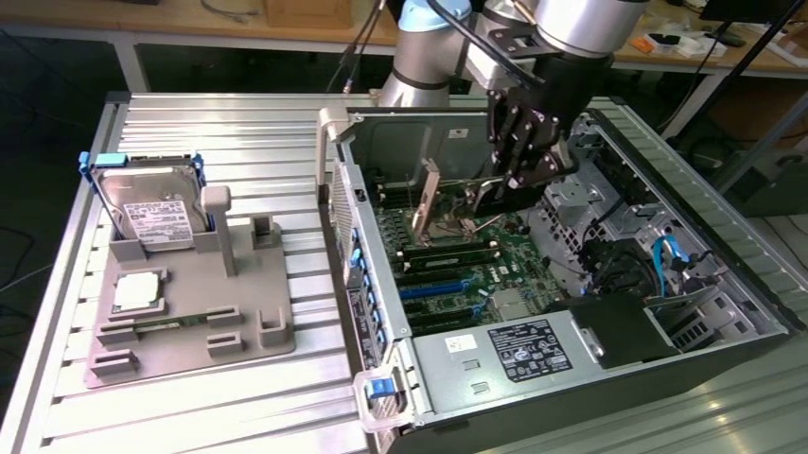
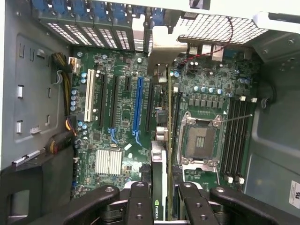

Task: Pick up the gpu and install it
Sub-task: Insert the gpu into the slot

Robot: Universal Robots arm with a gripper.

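While the claw point(image 2: 159, 199) clamps the gpu point(image 2: 159, 164) by its upper edge, the card hangs edge-on directly beneath it. Its long axis runs parallel to the motherboard point(image 2: 117, 122) slots, between the blue slot point(image 2: 137, 103) and the CPU socket point(image 2: 199, 140), with the bracket end toward the case's rear wall point(image 2: 93, 33).

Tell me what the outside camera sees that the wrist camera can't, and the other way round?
Exterior view: the hard drive and a small square chip sitting on a grey stand on the metal table, with the robot arm reaching down.
Wrist view: the empty processor socket and a white slot.
Shared: the open computer case, the green motherboard with its blue slot, and the pincer gripping the gpu on edge.
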